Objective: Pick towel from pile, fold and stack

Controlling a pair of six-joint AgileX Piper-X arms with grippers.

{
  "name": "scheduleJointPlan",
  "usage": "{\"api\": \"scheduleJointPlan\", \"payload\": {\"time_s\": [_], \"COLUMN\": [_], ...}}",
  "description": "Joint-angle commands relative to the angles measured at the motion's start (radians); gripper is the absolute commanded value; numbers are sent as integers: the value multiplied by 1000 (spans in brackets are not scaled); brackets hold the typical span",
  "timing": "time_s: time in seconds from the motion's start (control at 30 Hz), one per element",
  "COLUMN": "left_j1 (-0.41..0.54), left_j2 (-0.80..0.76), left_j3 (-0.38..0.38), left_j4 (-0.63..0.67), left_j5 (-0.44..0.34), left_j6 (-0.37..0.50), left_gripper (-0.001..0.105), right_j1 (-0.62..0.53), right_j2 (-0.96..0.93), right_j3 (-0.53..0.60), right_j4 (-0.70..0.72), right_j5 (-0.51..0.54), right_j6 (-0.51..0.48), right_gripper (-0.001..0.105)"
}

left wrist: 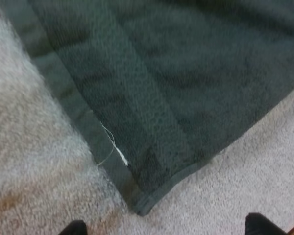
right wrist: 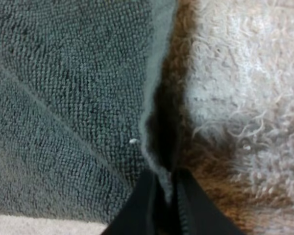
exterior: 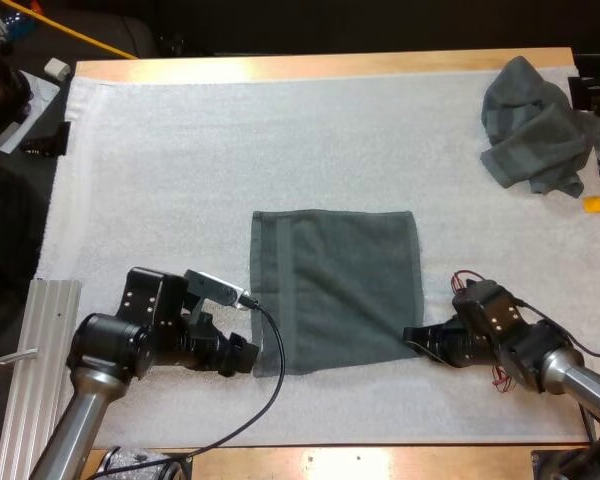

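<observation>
Right tool (exterior: 412,338): clamped on the near right corner of the flat towel (exterior: 335,285). In the right wrist view the hem is pinched between its two black fingers (right wrist: 137,210), and the edge looks slightly raised off the white mat (exterior: 160,150).

Left tool (exterior: 250,358): fingers apart, low at the towel's near left corner. The fingertips (left wrist: 74,228) sit either side of the corner and clear of the cloth, holding nothing. A loose pale thread (left wrist: 110,144) hangs off the hem just beside that corner.

Flat towel: spread mid-mat toward the near side, roughly square, no big wrinkles. Crumpled towel (exterior: 535,125): far right corner of the mat, well apart from both tools. Bare counter (exterior: 330,66) shows beyond the mat's far edge.

Step, my read: corner grasp ahead of the first fold, with one corner gripped and the other not.

Risks:
- If the right side lifts before the left closes, the towel drags and skews, so the fold comes out crooked.
- The left tool looks just short of the corner. Closing there could catch only mat fuzz or the thread, or nothing.
- The right pinch is only on the thin hem, so it could slip out on a fast lift.
- Fingers pressed into the soft mat may grab mat pile along with the cloth.
</observation>
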Motion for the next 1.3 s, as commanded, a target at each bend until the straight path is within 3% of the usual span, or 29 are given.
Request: {"api": "scheduleJointPlan", "payload": {"time_s": [0.0, 0.17, 0.3, 0.57, 1.07, 1.27], "left_j1": [-2, -13, -57, -182, -184, -185], "left_j2": [14, 47, 103, 272, 478, 509], "left_j3": [22, 88, 115, 110, 115, 113], "left_j4": [-30, -93, -137, -203, -282, -286], "left_j5": [23, 72, 57, -49, 6, 18], "left_j6": [-4, -8, -11, -15, -25, -31], "left_gripper": [62, 62, 62, 62, 61, 39], "right_j1": [2, 1, 0, 0, 6, 3], "right_j2": [-13, -31, -30, -28, -27, -31], "right_j3": [-3, -1, -1, -1, -7, -7], "right_j4": [34, 50, 49, 53, 62, 68], "right_j5": [20, 38, 33, 30, 17, 19], "right_j6": [-17, -17, -16, -11, -19, -19], "right_gripper": [0, 0, 0, 0, 0, 0]}}
